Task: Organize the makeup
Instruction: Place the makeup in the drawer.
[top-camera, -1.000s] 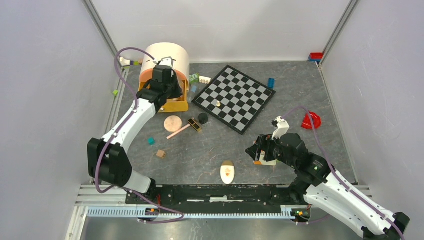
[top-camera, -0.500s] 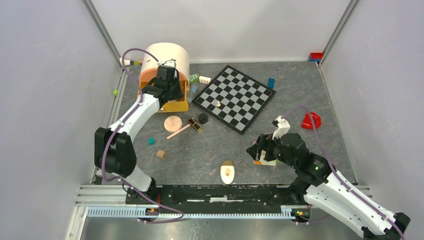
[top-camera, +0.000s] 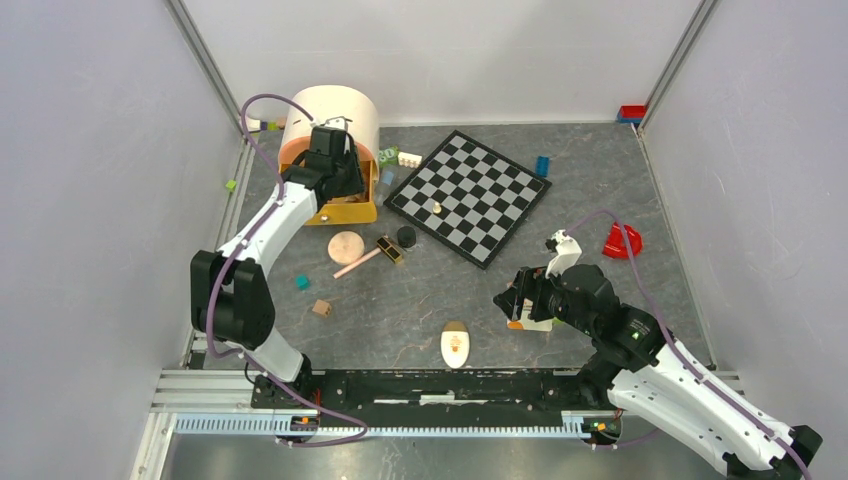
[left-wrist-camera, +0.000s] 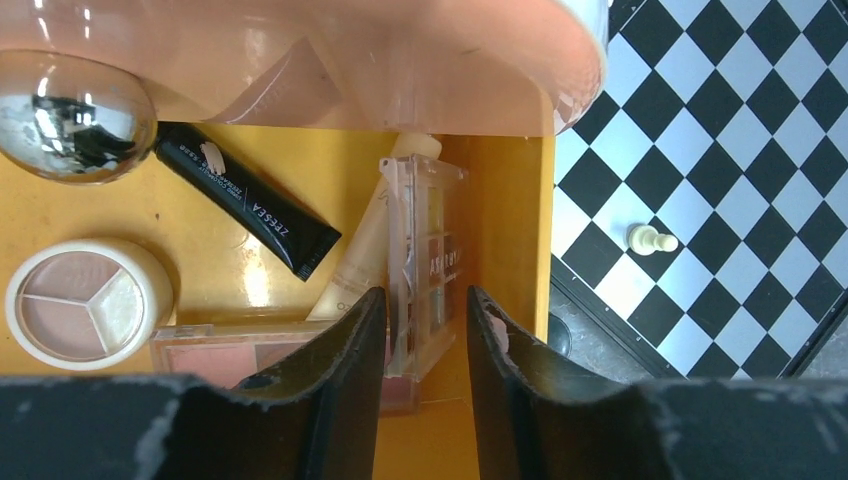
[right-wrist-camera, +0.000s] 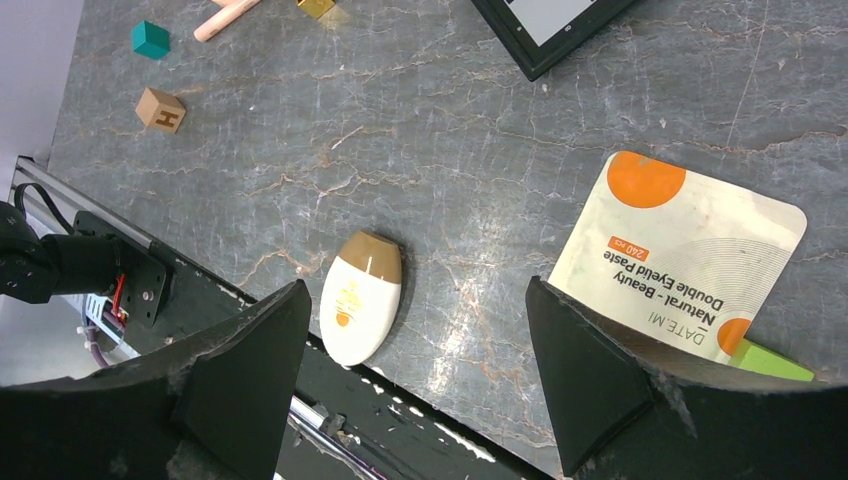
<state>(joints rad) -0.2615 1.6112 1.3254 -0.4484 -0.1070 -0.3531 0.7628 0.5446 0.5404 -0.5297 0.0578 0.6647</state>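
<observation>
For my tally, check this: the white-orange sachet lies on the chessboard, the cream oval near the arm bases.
Wrong: the white-orange sachet lies on the table, off the chessboard; the right wrist view shows it. The cream oval part stands.

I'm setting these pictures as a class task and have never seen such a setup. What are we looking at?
Two robot arms are bolted at the near edge of a table. One picture looks down from above; the other two come from cameras on each wrist. The left hand reaches into an orange tray holding makeup; its fingers straddle a clear eyeshadow palette, though whether they grip it is unclear. The right hand hangs open and empty over the table, between a cream oval bottle and a white-orange sachet. A chessboard and small toy blocks also lie there.
</observation>
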